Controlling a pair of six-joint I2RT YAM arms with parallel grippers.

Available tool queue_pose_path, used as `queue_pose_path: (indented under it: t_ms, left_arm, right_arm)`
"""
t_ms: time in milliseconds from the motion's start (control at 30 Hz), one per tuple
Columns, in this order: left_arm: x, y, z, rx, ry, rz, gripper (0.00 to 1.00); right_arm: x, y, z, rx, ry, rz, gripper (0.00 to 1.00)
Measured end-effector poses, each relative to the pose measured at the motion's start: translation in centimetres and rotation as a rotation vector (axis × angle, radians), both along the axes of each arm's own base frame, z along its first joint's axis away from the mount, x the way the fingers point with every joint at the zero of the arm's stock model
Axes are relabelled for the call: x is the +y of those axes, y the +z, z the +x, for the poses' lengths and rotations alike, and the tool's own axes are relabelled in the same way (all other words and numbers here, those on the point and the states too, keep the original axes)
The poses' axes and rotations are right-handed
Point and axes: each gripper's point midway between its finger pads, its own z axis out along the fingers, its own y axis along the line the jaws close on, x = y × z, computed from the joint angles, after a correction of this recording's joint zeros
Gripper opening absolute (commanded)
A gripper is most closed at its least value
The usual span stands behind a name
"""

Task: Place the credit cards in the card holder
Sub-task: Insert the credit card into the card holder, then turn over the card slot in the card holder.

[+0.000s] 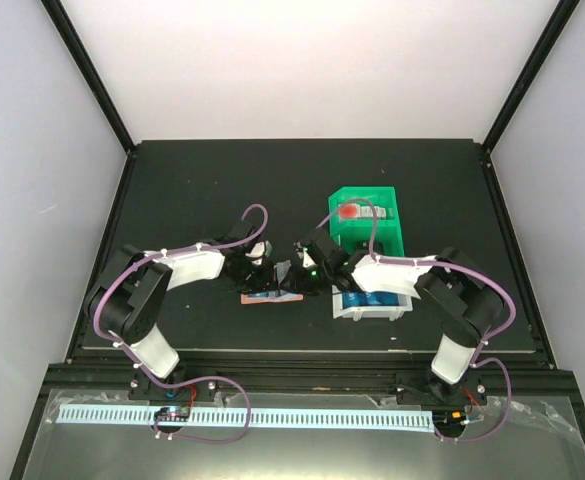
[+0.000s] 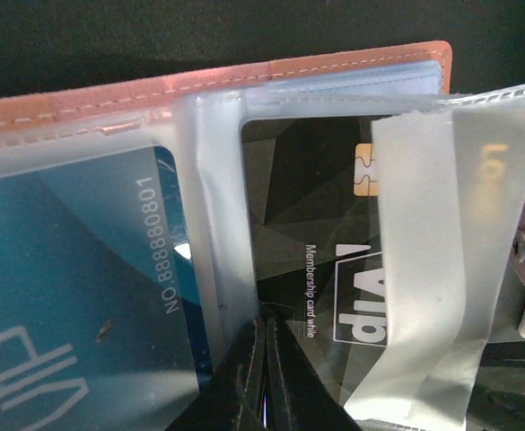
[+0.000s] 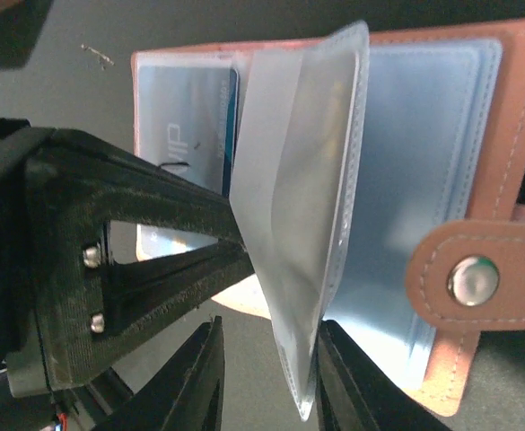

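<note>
- There's the card holder (image 1: 264, 297), open on the dark counter (image 1: 192, 200), near the middle, just left of the white bin (image 1: 372, 316); its long axis runs left to right
- Salmon leather-like cover with pale stitching, floppy clear plastic sleeves inside, a round metal snap on the tab (image 3: 473, 278)
- A glossy blue card (image 2: 74, 296) sits sleeved, with a dark card (image 2: 307, 215) bearing a gold chip beside it
- Now the left gripper (image 2: 264, 368): pinched tight on a sleeve's near edge
- And the right gripper (image 3: 271, 382): parted a little, one raised sleeve leaf standing in the gap
</note>
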Motion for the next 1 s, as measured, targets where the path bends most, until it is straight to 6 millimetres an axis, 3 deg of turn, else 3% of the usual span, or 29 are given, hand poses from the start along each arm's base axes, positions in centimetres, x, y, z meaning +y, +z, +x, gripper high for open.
queue_pose_path:
  t_ms: [267, 433, 533, 667, 1000]
  left_arm:
    - [0.0, 0.2, 0.0, -0.013, -0.001, 0.001, 0.03]
    - [0.0, 0.3, 0.0, -0.028, -0.001, -0.002, 0.05]
    - [0.0, 0.5, 0.1, -0.053, -0.002, 0.0, 0.1]
    - [0.2, 0.8, 0.1, -0.08, 0.0, 0.013, 0.23]
    - [3.9, 3.9, 0.7, -0.199, 0.102, 0.167, 0.29]
  right_arm:
    - [0.8, -0.9, -1.1, 0.131, -0.044, 0.075, 0.32]
    - [1.2, -0.7, -0.8, 0.124, -0.05, 0.094, 0.32]
    - [1.1, -0.7, -0.4, 0.093, -0.053, 0.087, 0.32]
    - [1.4, -0.7, 0.5, 0.038, -0.047, 0.071, 0.32]
    - [2.4, 0.3, 1.6, -0.039, -0.015, 0.1, 0.35]
